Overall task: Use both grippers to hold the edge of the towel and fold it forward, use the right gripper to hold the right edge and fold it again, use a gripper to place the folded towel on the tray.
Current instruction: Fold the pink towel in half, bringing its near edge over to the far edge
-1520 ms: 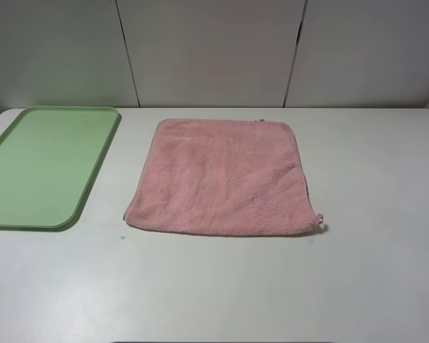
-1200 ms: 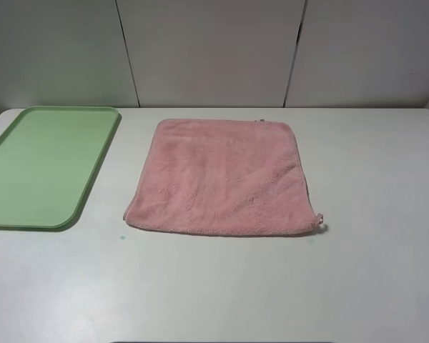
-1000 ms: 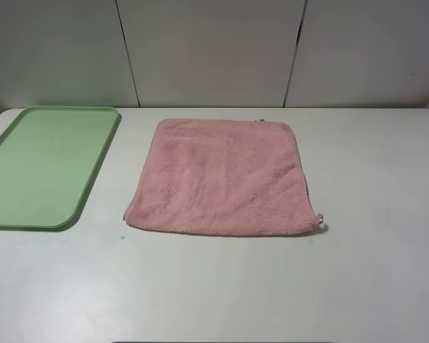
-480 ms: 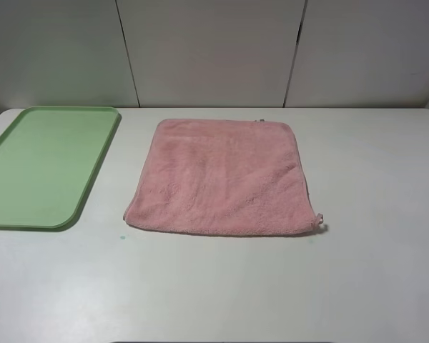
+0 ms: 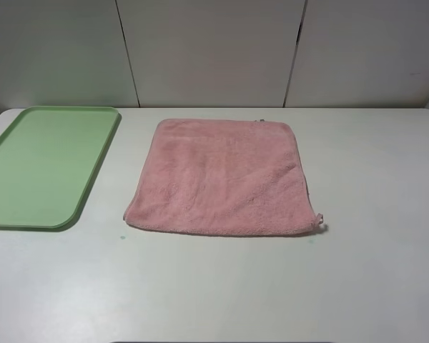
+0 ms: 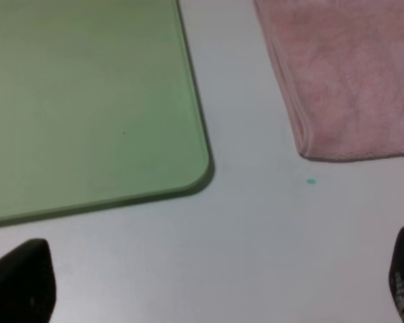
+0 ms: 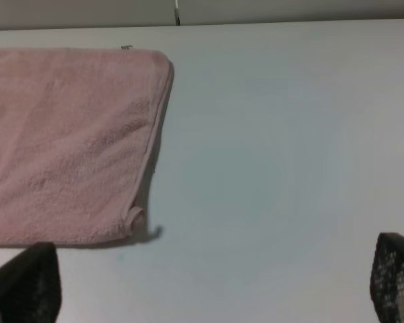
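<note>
The pink towel [image 5: 225,176] lies flat and unfolded in the middle of the white table, its small loop [image 5: 319,219] at the near right corner. The pale green tray [image 5: 43,163] sits to its left with nothing on it. Neither arm shows in the exterior high view. In the left wrist view the left gripper [image 6: 215,286] stands open over bare table, short of the tray's [image 6: 87,101] near corner and the towel's [image 6: 343,74] near left corner. In the right wrist view the right gripper [image 7: 209,286] is open too, short of the towel's [image 7: 67,134] looped corner [image 7: 135,217].
A small green speck [image 5: 122,237] marks the table near the towel's near left corner. White wall panels [image 5: 214,50] stand along the far edge of the table.
</note>
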`<state>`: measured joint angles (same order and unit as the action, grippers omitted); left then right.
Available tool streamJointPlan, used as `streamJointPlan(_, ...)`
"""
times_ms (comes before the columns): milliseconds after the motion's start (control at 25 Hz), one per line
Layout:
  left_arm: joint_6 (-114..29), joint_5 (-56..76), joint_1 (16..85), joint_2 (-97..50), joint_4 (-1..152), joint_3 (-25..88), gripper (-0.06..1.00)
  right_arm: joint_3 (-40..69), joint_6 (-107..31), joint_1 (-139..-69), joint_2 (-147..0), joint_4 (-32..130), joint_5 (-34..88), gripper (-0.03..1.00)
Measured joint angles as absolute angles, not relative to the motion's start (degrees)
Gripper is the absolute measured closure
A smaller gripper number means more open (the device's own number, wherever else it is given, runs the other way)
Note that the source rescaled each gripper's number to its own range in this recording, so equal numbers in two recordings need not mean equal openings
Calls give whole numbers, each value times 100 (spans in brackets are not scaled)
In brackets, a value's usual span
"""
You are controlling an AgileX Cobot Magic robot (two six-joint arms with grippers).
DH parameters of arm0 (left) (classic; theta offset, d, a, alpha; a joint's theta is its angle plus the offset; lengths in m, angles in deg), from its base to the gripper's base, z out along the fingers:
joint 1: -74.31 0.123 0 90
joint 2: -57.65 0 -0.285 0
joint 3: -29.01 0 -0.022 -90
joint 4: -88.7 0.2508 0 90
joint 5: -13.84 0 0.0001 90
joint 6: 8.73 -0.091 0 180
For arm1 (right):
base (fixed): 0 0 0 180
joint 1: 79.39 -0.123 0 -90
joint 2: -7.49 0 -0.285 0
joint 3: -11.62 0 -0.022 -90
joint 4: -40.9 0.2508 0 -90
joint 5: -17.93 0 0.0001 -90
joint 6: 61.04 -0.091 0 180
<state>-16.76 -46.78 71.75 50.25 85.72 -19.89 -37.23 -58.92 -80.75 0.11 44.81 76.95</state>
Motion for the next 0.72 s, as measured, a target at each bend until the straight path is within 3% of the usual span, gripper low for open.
streamJointPlan(320,-1676,-4779,7175,4850,8211,-1703,-6,-3517,-5892,-8075,-198,4548,7700,-3)
streamJointPlan(720,-2625,-4792,7175,2764,8178,-754,-5,-3145,-5519,-8303,-2164,4588,7348,-3)
